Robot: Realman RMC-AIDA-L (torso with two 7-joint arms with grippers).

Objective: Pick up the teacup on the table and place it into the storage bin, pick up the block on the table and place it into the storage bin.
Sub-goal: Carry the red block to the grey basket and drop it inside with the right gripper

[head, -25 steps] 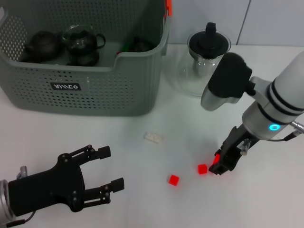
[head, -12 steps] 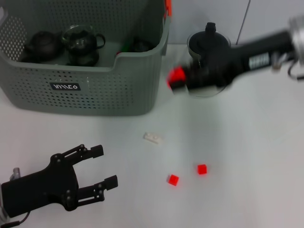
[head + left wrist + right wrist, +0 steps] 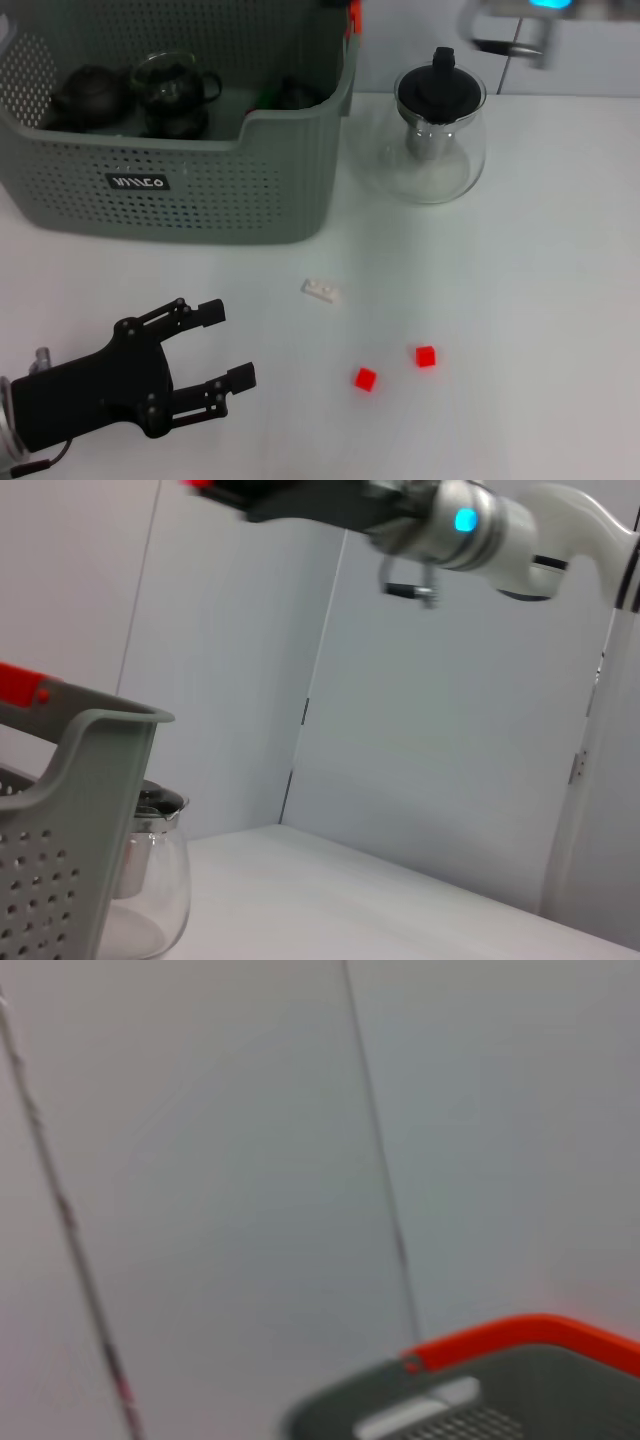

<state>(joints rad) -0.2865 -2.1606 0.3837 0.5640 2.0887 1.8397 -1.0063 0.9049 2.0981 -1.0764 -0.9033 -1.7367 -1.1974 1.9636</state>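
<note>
Left pincer (image 3: 215,345) hovers low over the worktop (image 3: 520,300), fingers apart and gripping nothing.
Right arm (image 3: 510,25) is raised at the far edge of the head view (its pincer's state I cannot tell). Two red blocks (image 3: 365,378) lie near a white piece (image 3: 320,290), well apart from the storage bin (image 3: 200,190), which holds dark teapots (image 3: 90,92); the glass teapot (image 3: 437,140) stands beside it.

storage bin (image 3: 200,190), black label (image 3: 138,183), white lettering illegible
</note>
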